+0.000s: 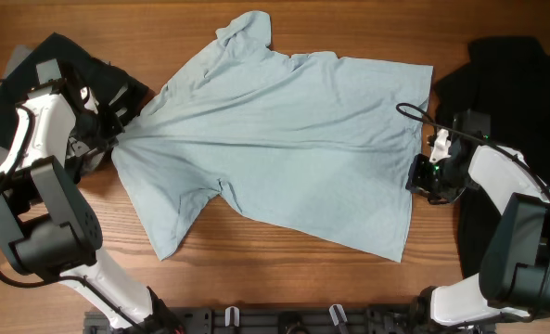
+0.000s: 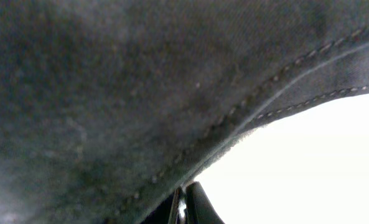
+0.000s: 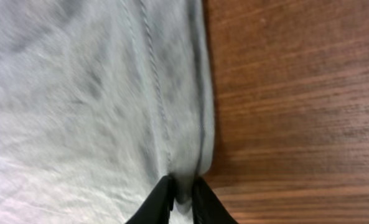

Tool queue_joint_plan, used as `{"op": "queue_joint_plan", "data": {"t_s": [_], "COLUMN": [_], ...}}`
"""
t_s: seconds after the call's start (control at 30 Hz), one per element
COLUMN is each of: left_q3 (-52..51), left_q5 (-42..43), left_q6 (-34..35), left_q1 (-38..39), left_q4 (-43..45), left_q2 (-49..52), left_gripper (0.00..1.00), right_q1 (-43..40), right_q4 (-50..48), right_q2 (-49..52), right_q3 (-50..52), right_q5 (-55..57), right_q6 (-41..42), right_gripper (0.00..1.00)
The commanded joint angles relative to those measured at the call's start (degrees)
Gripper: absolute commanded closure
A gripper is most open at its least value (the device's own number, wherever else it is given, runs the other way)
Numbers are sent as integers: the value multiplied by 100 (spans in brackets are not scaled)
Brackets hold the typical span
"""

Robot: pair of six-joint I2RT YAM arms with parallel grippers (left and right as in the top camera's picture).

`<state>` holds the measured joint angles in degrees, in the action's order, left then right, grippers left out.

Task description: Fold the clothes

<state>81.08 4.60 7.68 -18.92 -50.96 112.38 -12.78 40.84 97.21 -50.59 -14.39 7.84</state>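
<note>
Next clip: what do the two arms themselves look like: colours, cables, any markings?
The left arm and right arm have white links between bulky black joint housings. A thin black cable loops by the right wrist. The fingers are black and tapered. No markings are legible.

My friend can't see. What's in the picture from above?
A pale blue T-shirt lies spread on a wooden table, with the left pincer gripping its neck end and the right pincer its hem. Dark clothes sit at both ends.
</note>
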Motion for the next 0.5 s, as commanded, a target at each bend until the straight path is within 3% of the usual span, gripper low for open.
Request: {"op": "queue_joint_plan", "data": {"t_s": [0.0,0.03,0.07,0.1,0.17,0.2,0.27,0.33,0.37,0.47], "left_q3": [39,39,39,39,39,39,39,39,39,39], "left_q5": [72,72,72,72,72,72,72,72,72,72], "left_q6": [72,70,70,70,70,70,70,70,70,70], "left_q1": [-70,-70,-70,-70,-70,-70,-70,-70,-70,-70], "left_q4": [74,79,79,79,76,76,81,81,81,81], "left_q2": [-219,-219,-219,-219,-219,-219,-219,-219,-219,-219], "left_gripper": [96,96,96,96,96,96,96,96,96,96], "right_q1": [22,22,22,22,24,24,24,31,44,46], "right_q4": [-120,-107,-31,66,365,452,490,422,369,267], "right_q2": [81,81,81,83,83,83,83,83,83,83], "right_q3": [50,35,35,35,35,37,46,46,46,46], "right_q5": [-393,-387,-367,-365,-348,-348,-352,-444,-481,-501], "right_q6": [-15,-35,-33,-37,-33,-11,136,160,157,286], "right_gripper": [96,96,89,69,63,51,44,44,53,92]}}
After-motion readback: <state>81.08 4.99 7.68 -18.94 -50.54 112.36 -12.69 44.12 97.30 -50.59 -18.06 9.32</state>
